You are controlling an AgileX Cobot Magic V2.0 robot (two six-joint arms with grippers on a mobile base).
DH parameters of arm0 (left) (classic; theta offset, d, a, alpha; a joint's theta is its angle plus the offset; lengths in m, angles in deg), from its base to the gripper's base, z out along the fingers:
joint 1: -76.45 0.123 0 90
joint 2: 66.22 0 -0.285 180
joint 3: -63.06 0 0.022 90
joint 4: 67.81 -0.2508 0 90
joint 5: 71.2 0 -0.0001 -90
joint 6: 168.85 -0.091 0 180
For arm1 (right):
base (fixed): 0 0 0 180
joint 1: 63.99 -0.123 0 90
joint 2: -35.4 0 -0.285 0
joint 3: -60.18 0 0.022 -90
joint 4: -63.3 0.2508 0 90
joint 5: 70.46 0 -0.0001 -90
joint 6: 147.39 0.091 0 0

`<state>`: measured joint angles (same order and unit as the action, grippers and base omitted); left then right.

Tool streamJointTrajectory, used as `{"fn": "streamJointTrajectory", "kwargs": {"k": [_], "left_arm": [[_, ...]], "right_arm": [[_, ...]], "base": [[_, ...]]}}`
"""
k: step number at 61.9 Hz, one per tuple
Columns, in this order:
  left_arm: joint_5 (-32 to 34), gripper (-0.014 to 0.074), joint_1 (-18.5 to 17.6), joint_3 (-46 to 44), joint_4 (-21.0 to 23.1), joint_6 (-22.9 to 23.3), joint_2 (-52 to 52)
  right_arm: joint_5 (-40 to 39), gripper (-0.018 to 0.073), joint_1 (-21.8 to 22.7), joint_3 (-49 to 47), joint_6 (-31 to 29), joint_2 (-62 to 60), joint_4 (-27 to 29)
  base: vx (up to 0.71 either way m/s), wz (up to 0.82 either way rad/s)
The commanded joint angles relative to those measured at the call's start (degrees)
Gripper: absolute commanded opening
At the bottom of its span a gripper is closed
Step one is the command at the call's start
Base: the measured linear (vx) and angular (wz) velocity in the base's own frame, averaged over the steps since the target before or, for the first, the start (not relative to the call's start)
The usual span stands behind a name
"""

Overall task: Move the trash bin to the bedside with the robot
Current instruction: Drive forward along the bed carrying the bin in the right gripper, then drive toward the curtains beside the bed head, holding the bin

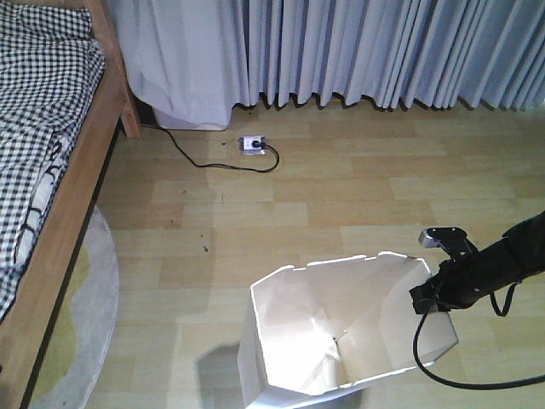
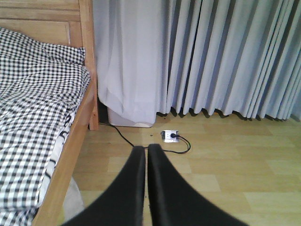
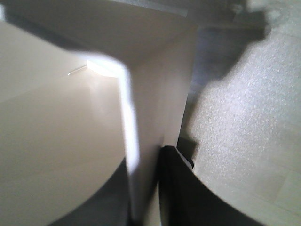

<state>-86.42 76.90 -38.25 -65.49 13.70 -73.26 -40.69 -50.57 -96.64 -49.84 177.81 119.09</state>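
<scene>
Presently the trash bin point(image 1: 341, 332) is held above the wooden floor point(image 1: 341, 204), well to the right of the bed point(image 1: 43, 102) and apart from the bedside point(image 1: 72, 200). A pale round rug point(image 1: 98, 315) lies between the two, its edge running under the bed's wooden rail. The bin is white, lidless and angular at the rim, and its inside glows cream where light falls into it.

The right arm point(image 1: 502, 260) reaches in from the side away from the bed, and the right gripper point(image 1: 433, 296) sits at the bin's rim on that same side. Its wrist view, though blurred, shows the hold: the dark fingers point(image 3: 183, 188) are closed on the thin white wall, one inside the bin and one outside.

The left gripper point(image 2: 146, 157) (seen only from its own wrist camera) has its fingers pressed together with nothing between them. It hangs over bare floor, right of the bed's rail.

Past the bed's corner post, grey curtains point(image 1: 358, 51) hang to the floor. A white power strip point(image 1: 253, 145) lies just in front of them, with a black cable point(image 1: 183, 152) trailing back toward that post.
</scene>
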Motion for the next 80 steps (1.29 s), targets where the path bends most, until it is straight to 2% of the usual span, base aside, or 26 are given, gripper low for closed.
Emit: {"fn": "streamJointTrajectory", "kwargs": {"k": [1,80], "left_arm": [[4.0,-0.0006,0.0,0.7,0.2,0.3,0.8],[4.0,-0.0006,0.0,0.7,0.2,0.3,0.8]], "right_arm": [[10.3,-0.0005,0.3,-0.6,0.0,-4.1,2.8],[10.3,-0.0005,0.3,-0.6,0.0,-4.1,2.8]], "base": [[0.22,-0.03],[0.2,0.03]]}}
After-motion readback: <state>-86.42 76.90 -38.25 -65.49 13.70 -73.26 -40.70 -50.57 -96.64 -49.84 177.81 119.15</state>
